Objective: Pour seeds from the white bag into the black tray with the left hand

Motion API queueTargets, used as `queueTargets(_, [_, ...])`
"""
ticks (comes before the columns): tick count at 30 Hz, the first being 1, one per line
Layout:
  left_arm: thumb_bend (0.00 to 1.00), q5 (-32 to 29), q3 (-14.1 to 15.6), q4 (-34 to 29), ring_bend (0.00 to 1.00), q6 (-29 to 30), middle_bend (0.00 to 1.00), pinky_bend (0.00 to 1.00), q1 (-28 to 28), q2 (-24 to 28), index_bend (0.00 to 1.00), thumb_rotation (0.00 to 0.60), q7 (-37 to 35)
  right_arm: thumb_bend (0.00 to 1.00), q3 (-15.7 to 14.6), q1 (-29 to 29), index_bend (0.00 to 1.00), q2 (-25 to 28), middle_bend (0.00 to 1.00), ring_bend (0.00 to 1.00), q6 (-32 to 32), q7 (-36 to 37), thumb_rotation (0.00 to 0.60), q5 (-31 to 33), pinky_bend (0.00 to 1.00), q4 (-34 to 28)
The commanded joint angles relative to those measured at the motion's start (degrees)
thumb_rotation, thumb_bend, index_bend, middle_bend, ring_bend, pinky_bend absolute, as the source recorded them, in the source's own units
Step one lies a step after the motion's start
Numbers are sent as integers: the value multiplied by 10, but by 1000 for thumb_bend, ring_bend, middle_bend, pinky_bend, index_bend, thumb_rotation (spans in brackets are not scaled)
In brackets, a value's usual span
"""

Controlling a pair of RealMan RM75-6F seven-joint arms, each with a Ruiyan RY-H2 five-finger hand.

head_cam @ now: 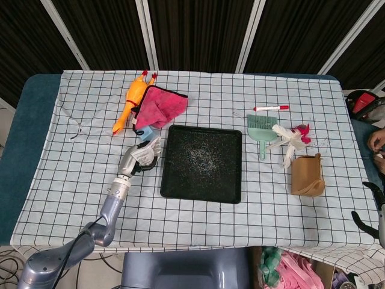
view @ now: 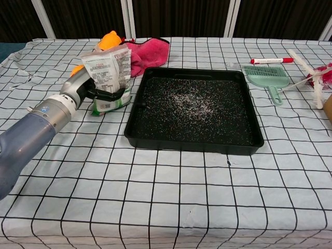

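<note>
The left hand (view: 85,88) grips the white bag (view: 109,72), fingers wrapped around its lower part; the bag stands roughly upright, its bottom at or just above the checked surface (view: 155,207), which of the two I cannot tell. Beyond the hand lie a yellow rubber chicken (head_cam: 132,99) and a pink cloth (head_cam: 159,105), the cloth just behind the bag. Directly to the right of the hand, close beside the bag, sits the black tray (view: 136,124); a scatter of pale seeds (view: 189,101) lies across its floor, thickest near the middle. Further right of the tray, well away from the hand, are a green dustpan (head_cam: 260,128) with a red-capped marker (head_cam: 271,108) behind it, then a white and red feathered toy (head_cam: 290,137) and a brown pouch (head_cam: 307,174) lying on the surface. At the far right edge of the head view, dark fingers of the right hand (head_cam: 374,214) show above the surface edge; whether they are spread or curled I cannot tell.
</note>
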Motion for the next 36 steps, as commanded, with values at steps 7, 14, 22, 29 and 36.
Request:
queueTargets(7, [639,14,-1,-16,361,43,493,512,1,10,474,600,2,190,0,0,244,1,47,147,0,4,600,0,305,0])
queueTargets(14, [673,37,-3,-104,373,110,497,532,5,55,476,600,60,191,0,-1,244,2,39,146,1,5,600,0,305,-1])
queueTargets(22, [672,0,-36,-338,378,40,502,532,-17,191,482,600,257,191,1,-1,244,2,39,146,-1,4,600,4,305,0])
queueTargets(29, [672,-58,-67,-441,383,-62,521,532,-63,271,498,600,377,190,6,-1,244,1,39,146,-6,6,600,18,306,7])
queueTargets(36, [674,-122,-83,-459,390,-143,531,532,-107,309,506,600,452,191,11,-3,244,1,40,146,-7,8,600,34,305,15])
